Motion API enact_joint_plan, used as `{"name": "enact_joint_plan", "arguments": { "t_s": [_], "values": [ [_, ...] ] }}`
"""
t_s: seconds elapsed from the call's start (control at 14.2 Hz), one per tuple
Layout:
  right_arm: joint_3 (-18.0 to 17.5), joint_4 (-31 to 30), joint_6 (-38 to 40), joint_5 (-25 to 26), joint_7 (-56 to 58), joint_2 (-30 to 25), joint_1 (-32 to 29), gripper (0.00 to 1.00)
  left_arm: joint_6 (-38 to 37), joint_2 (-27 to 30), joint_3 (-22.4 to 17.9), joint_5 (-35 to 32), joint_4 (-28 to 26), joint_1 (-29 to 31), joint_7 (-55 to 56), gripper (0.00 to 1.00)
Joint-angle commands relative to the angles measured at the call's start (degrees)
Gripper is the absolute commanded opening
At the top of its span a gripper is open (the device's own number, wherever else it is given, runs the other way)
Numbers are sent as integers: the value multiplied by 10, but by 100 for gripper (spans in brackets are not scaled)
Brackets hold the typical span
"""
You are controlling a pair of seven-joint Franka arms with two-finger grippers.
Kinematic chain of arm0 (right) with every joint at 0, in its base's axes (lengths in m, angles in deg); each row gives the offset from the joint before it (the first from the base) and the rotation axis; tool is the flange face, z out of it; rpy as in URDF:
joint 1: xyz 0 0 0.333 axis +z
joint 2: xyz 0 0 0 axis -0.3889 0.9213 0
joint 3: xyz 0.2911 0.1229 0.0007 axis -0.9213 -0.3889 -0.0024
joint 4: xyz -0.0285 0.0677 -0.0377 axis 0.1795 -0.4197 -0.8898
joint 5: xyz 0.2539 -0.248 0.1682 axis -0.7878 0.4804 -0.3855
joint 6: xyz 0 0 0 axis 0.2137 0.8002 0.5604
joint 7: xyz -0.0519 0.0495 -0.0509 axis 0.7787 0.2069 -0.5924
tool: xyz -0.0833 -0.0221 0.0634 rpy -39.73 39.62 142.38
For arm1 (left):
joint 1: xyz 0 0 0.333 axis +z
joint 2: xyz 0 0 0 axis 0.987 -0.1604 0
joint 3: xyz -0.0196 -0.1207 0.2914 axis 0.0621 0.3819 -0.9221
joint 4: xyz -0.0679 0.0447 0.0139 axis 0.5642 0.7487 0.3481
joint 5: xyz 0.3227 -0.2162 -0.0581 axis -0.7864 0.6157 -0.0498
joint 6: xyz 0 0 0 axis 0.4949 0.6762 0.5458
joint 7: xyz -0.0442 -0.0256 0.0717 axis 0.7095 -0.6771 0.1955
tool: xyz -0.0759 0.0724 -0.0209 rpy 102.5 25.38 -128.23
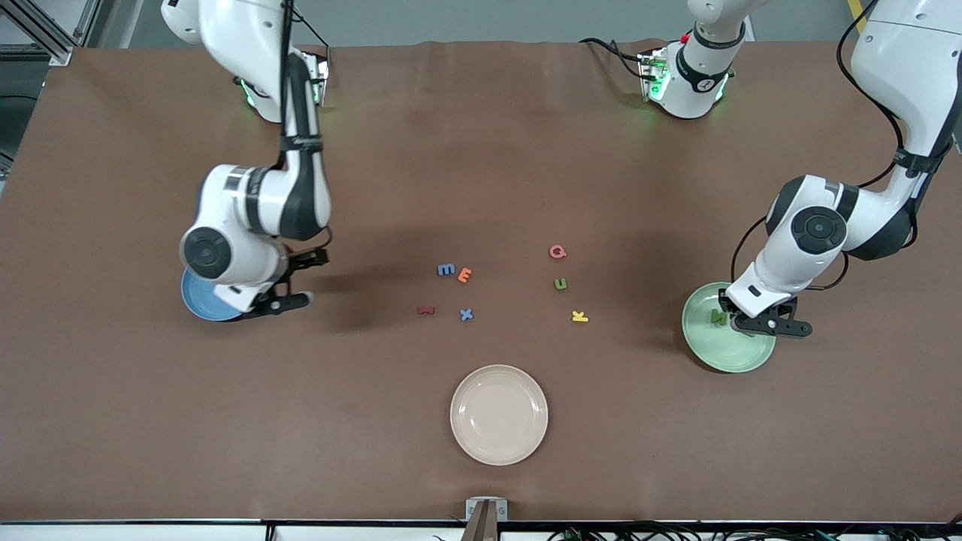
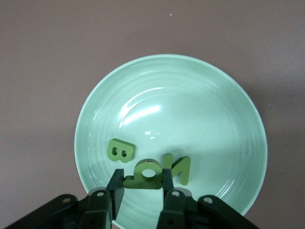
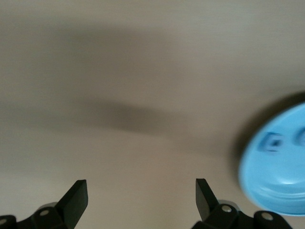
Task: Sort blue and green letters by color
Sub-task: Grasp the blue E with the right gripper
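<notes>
The left tool (image 2: 142, 183) hangs over the green plate (image 2: 224, 109) at the left arm's end of the desk, pinching a green letter (image 2: 143, 175); 2 green letters, B (image 2: 120, 151) and N (image 2: 180, 168), lie in the plate. The right tool (image 3: 140, 198) gapes wide beside the blue plate (image 3: 281, 186), which holds blurred blue letters. Blue M (image 1: 446, 270), blue X (image 1: 467, 315) and green U (image 1: 561, 283) lie mid-desk.
</notes>
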Motion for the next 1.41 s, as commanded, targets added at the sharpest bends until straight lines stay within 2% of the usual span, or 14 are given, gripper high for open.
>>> {"name": "enact_joint_plan", "arguments": {
  "t_s": [0.0, 0.14, 0.28, 0.56, 0.77, 0.91, 1.34],
  "values": [
    [6, -18, -39, -24, -49, -10, 78, 100, 4, -13, 3, -18, 11, 11, -7, 4],
    [1, -34, -94, -57, -84, -9, 120, 100, 4, -13, 3, -18, 10, 12, -7, 4],
    [-31, -46, -153, -95, -128, -3, 142, 100, 4, -15, 3, -18, 11, 14, -7, 5],
    [-124, -39, -255, -104, -216, 12, 122, 100, 4, -20, 3, -19, 11, 20, -7, 6],
    [-178, -19, -283, -104, -247, 21, 85, 100, 4, -20, 3, -18, 10, 21, -7, 9],
    [-188, 3, -285, -104, -281, 43, 85, 100, 4, -24, 3, -18, 10, 22, -7, 13],
    [-197, 48, -285, -104, -302, 92, 82, 100, 3, -55, 3, -31, 38, 36, -7, 13]
  ]
}}
